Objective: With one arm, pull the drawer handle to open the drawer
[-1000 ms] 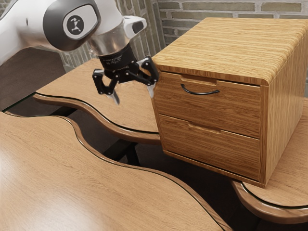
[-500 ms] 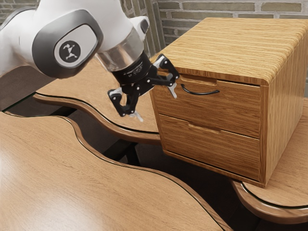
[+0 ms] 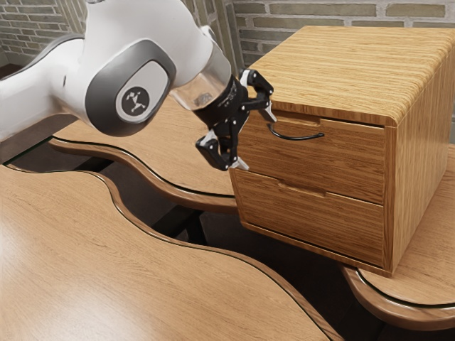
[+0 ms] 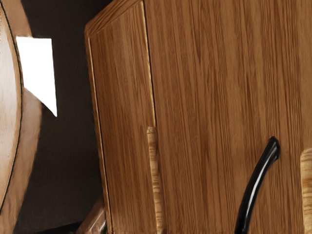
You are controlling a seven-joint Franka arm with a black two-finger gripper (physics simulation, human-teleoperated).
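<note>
Hand: my hand (image 3: pixel 251 135) has swung in from the exterior view's left and turned; fingers spread, grasping nothing.
Handle: black handle (image 3: pixel 295 137) on the top drawer (image 3: pixel 341 160), just beside my upper fingertip, not straddled.
Drawer: flush with the cabinet (image 3: pixel 355 64), unopened.
Judgement: approach nearly complete; grasp outstanding.

The gripper (image 3: pixel 254 139) was carried from the frame's centre-left rightward to the cabinet's (image 3: pixel 341 71) left front edge. It was turned until its fingers stood one above the other, the upper fingertip brought just beside the handle's (image 3: pixel 295 135) left end.
</note>
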